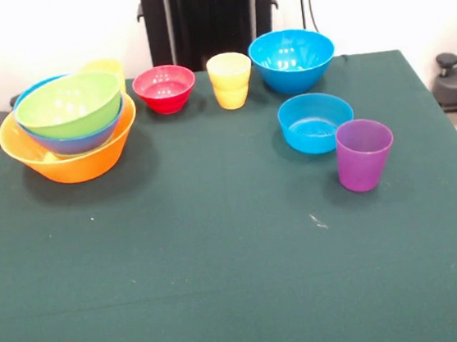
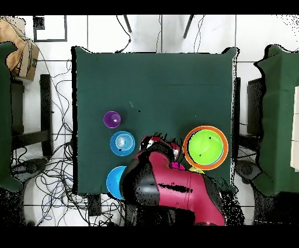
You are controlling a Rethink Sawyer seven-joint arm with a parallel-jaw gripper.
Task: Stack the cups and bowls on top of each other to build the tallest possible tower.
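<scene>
The tower stands at the left of the front view: a wide orange-yellow bowl (image 1: 71, 162) holds a blue bowl (image 1: 77, 142), and a lime green bowl (image 1: 68, 105) sits tilted in that. A yellow cup (image 1: 106, 67) peeks out behind it. Along the far edge stand a small red bowl (image 1: 164, 87), a second yellow cup (image 1: 230, 80) and a large blue bowl (image 1: 292, 59). Nearer are a shallow blue bowl (image 1: 315, 121) and an upright purple cup (image 1: 364, 154). From overhead the red and black arm (image 2: 166, 181) is folded back over the red bowl and yellow cup. Its gripper (image 2: 157, 142) end holds nothing I can see.
A dark green cloth (image 1: 222, 262) covers the table. In the overhead view cables (image 2: 55, 105) and chairs (image 2: 23, 117) surround the table. The lime bowl (image 2: 205, 146) in its orange rim (image 2: 205, 128) sits right beside the arm.
</scene>
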